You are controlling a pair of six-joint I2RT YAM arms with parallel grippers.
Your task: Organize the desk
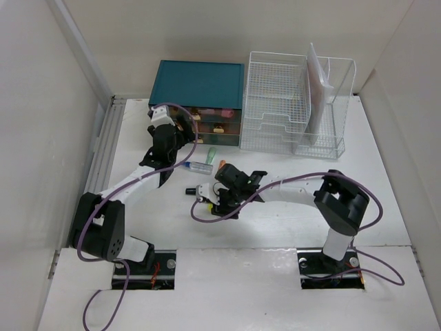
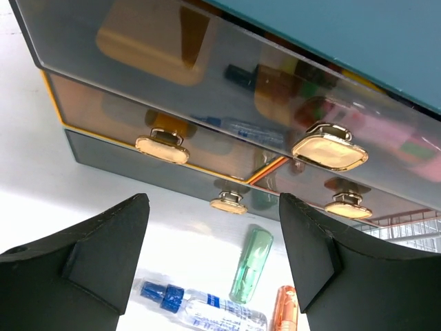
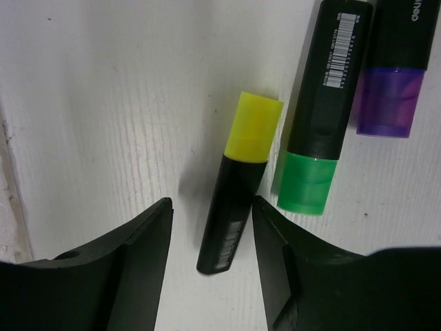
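fingers [image 2: 103, 255] of left gripper [image 2: 213, 214] spread, empty, facing the teal drawer cabinet [image 1: 200, 84]; right gripper [image 3: 211, 207] parted astride a yellow highlighter [image 3: 238, 186] in front of it; likely barely begun, with green highlighter [image 3: 313, 138], purple highlighter [image 3: 389, 89] and spray bottle [image 2: 207, 310] loose on the desk [image 1: 386, 179] before that cabinet.

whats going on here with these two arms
Two robot arms are tidying a desk. The left end effector is open and empty, facing the drawers of the cabinet, with a spray bottle and green tube lying below. The right end effector is open and straddles a yellow highlighter on the desk, not gripping it. A green highlighter and a purple highlighter lie beside it.
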